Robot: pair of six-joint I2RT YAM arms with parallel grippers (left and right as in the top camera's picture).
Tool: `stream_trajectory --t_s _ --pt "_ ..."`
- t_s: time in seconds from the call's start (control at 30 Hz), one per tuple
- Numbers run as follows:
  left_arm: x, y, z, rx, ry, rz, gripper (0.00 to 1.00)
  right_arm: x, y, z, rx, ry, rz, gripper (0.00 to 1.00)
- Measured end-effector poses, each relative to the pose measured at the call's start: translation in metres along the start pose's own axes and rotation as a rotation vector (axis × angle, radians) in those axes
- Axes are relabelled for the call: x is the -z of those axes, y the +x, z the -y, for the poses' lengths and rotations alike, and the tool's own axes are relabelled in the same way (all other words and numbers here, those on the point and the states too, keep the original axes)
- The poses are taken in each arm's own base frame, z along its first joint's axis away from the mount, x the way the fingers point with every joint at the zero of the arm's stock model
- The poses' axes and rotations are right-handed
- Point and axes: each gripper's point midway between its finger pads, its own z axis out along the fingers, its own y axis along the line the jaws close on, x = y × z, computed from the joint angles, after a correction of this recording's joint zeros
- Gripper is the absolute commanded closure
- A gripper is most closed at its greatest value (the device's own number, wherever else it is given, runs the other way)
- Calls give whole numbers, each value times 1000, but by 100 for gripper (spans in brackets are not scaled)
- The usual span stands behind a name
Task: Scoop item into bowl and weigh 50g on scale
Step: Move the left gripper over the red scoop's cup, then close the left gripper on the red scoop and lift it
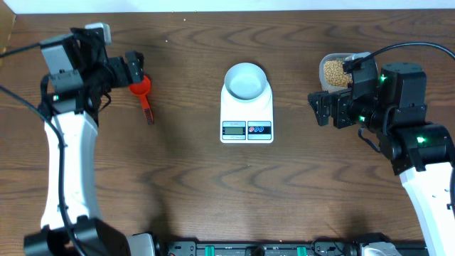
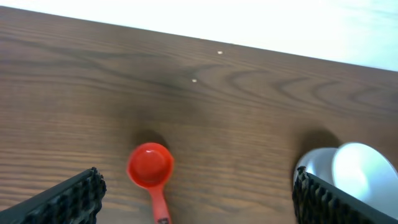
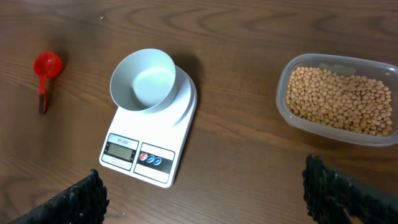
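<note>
Overhead is showing me the left gripper (image 2: 198, 193) hanging right over the red scoop (image 1: 141, 87), well out at nine o'clock from the scale (image 1: 247, 117). The bowl (image 1: 246, 80) is sitting empty on the twelve o'clock end of the scale's platform. The beans (image 3: 339, 99) are all lying in the clear tub (image 3: 292, 118) at about two o'clock from the scale, partly under the right arm. Through the left wrist camera I am seeing both left fingers (image 2: 74, 199) spread wide with nothing between them. The scoop's cup is lying between them on the bare table (image 2: 249, 112), its handle running off toward six o'clock. The right gripper (image 3: 204, 180) is likewise released and empty, waiting near the tub. I am judging the step in hand to be picking up the scoop, so I am planning to shift toward six o'clock along the handle and close across it rather than on the round cup. Descending slowly should help too, since a thin flat handle will likely skid on the wood if one finger is touching first. A level, firm hold now should be saving spills later. The display is too small for me to read.
</note>
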Motion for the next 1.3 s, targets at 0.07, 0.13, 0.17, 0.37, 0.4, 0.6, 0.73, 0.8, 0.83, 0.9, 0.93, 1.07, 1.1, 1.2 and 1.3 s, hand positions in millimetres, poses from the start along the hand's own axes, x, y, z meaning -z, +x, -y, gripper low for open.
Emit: stream_trajectory --t_s 0.07,0.13,0.17,0.37,0.4,0.6,0.73,0.8,0.83,0.9,0.93,1.07,1.1,1.2,1.3 --pt "-8 -6 -6 8 -20 -8 5 0 0 -1 0 -3 -1 1" --pt "-18 -12 -13 22 -40 -15 8 0 0 -1 0 -5 0 1" --pt "-23 -14 -17 31 -50 -20 10 0 0 -1 0 -6 -2 1" --pt "-57 5 -41 101 -123 -108 18 0 5 -1 -6 -6 -21 1" --pt "-62 12 -45 114 -133 -130 20 0 6 -1 -7 -6 -24 1" --pt "-86 49 -60 160 -169 -246 28 -8 10 1 -15 -6 -51 1" --pt "-100 68 -67 177 -180 -300 31 -20 17 5 -28 -6 -93 1" --pt "-108 78 -70 188 -182 -327 34 -25 22 6 -34 -6 -116 1" --pt "-112 84 -71 192 -184 -342 34 -27 23 7 -37 -7 -124 1" --pt "-119 95 -74 200 -190 -369 34 -31 26 8 -42 -9 -140 1" --pt "-122 99 -76 203 -195 -381 35 -33 27 8 -44 -11 -146 1" --pt "-132 115 -83 209 -215 -420 37 -39 32 7 -52 -24 -168 1" --pt "-134 119 -84 210 -218 -428 37 -40 32 7 -54 -27 -172 1" --pt "-141 126 -88 211 -226 -439 40 -42 34 7 -57 -31 -179 1" --pt "-147 132 -91 213 -231 -448 44 -43 34 7 -58 -33 -182 2"
